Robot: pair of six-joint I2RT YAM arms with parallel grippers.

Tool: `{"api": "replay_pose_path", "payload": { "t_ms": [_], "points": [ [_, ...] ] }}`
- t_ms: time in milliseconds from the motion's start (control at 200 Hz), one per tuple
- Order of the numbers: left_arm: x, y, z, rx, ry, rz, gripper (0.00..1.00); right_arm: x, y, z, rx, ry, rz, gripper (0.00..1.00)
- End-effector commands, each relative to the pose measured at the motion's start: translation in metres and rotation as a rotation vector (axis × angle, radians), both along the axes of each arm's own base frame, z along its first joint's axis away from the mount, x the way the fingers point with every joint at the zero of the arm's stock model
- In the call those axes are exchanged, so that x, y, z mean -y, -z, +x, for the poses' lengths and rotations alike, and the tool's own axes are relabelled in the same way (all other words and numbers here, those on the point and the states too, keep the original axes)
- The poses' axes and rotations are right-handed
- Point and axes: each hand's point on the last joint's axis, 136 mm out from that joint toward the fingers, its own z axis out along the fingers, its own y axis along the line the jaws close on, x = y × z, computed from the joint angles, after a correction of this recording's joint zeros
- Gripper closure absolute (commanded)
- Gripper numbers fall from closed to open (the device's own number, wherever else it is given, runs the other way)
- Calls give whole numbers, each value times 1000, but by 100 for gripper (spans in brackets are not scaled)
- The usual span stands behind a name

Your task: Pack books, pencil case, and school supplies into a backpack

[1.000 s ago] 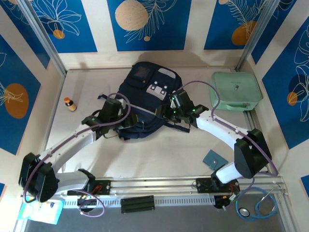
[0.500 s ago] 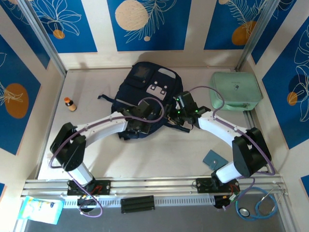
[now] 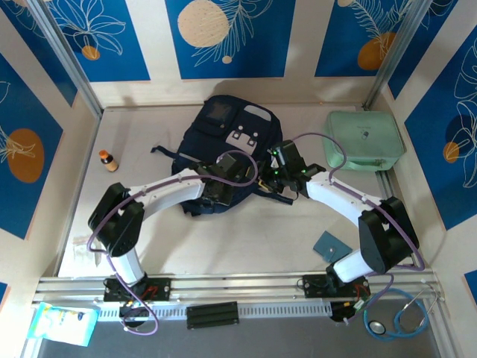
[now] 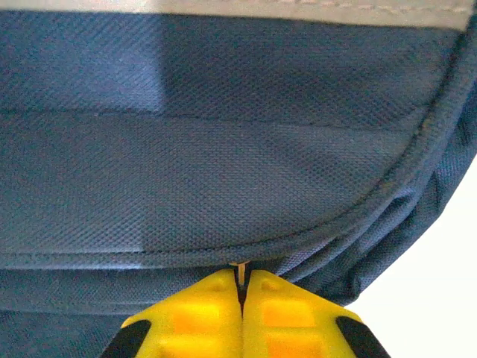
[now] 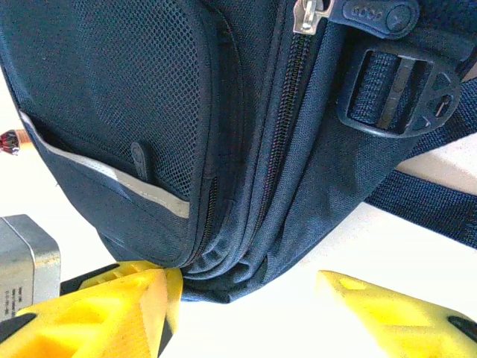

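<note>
Bottle (image 3: 109, 160) with an orange cap stands far left on the table (image 3: 223, 239). Next, the left gripper (image 4: 242, 289) is clenched at the near edge of the backpack (image 3: 223, 127), which lies flat mid-table. Its yellow tips are pressed together at a piped seam, and a thin pale sliver (image 4: 240, 270) of unclear kind shows between them. The right gripper (image 5: 246, 302) is released, fingers wide apart at the bag's near right corner, one touching fabric. Rightward sit a mint-green case (image 3: 364, 140) and, nearer, a teal booklet (image 3: 331, 245).
</note>
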Motion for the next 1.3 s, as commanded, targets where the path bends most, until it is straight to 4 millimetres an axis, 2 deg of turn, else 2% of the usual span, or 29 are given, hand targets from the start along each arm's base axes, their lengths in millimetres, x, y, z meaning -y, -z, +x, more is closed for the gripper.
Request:
{"api": "replay_pose_path", "payload": {
  "t_ms": [0, 130, 275, 455, 650, 915, 1106, 1296],
  "points": [
    [-3, -6, 4, 23, 6, 17, 100, 1, 4, -4, -27, 11, 28, 45],
    [11, -19, 1, 34, 62, -77, 100, 11, 5, -3, -25, 57, 28, 46],
    [43, -40, -3, 44, 153, -237, 100, 24, 4, -3, -50, 118, 66, 46],
    [74, -59, 2, 44, 199, -338, 100, 18, -11, -3, -135, 153, 245, 46],
    [105, -68, 3, 36, 232, -428, 100, 26, -10, -3, -147, 205, 292, 47],
    [128, -67, 3, 10, 263, -469, 100, 16, -16, -1, -141, 120, 333, 55],
    [137, -69, 3, 4, 271, -492, 100, 21, -10, 0, -157, 140, 324, 60],
    [136, -72, 3, 16, 268, -493, 100, 26, 0, 1, -162, 157, 310, 77]
  ]
}}
